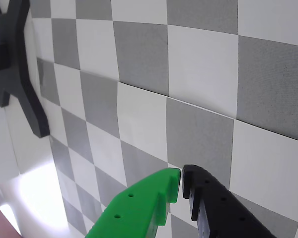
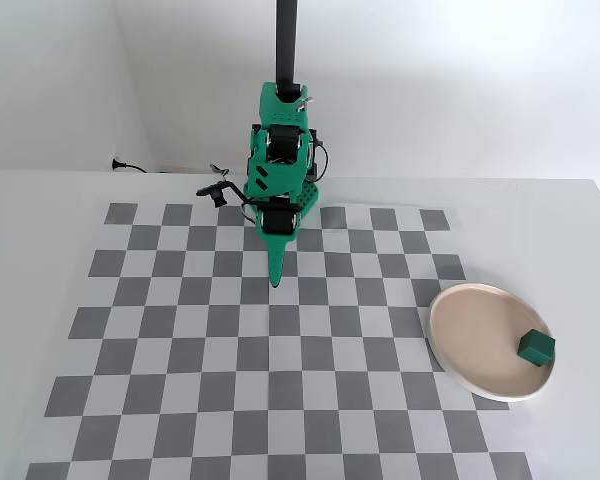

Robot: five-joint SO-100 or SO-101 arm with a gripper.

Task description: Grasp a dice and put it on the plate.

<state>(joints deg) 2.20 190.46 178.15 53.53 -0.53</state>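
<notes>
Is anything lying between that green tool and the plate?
Nothing: in the fixed view only bare checkered mat separates the tool from the plate.

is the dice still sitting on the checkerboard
No, in the fixed view the dice lies on the plate, near its right edge.

A white table [image 2: 40,200] carries a grey-and-white checkered mat [image 2: 180,340], lying flat. A plain white wall [image 2: 460,80] rises behind. In the wrist view, a black bracket-shaped object [image 1: 17,74] sits at the mat's edge.
</notes>
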